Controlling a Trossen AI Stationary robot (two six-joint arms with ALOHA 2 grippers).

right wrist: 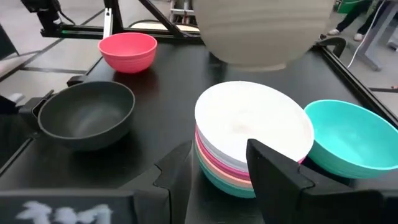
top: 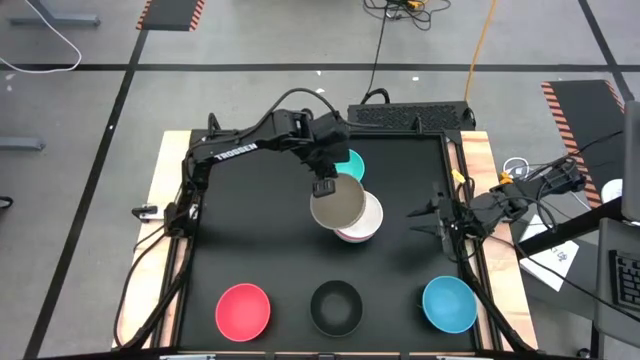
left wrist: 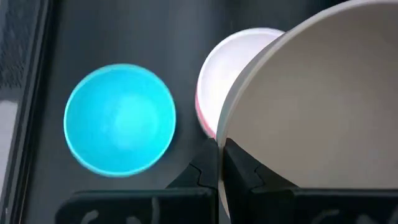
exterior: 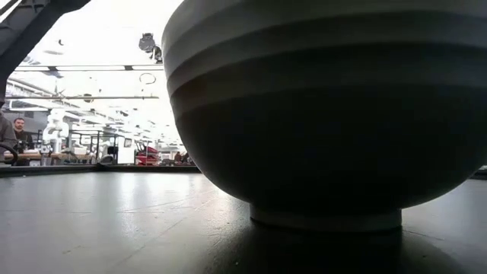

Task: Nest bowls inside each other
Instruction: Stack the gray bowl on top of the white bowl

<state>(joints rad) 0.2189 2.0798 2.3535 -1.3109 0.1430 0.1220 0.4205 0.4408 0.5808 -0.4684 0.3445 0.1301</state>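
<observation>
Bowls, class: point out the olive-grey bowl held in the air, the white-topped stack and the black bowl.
olive-grey bowl (top: 337, 203), high view, its inner floor.
white-topped stack (right wrist: 252, 127), right wrist view, the top bowl's inside.
black bowl (top: 336, 306), high view, its inside.

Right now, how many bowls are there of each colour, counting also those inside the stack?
white bowl, top of the stack: 1
pink bowl, in the stack: 1
salmon bowl, in the stack: 1
green bowl, bottom of the stack: 1
turquoise bowl: 1
grey bowl, held by the left gripper: 1
red bowl: 1
black bowl: 1
blue bowl: 1
Total: 9
</observation>
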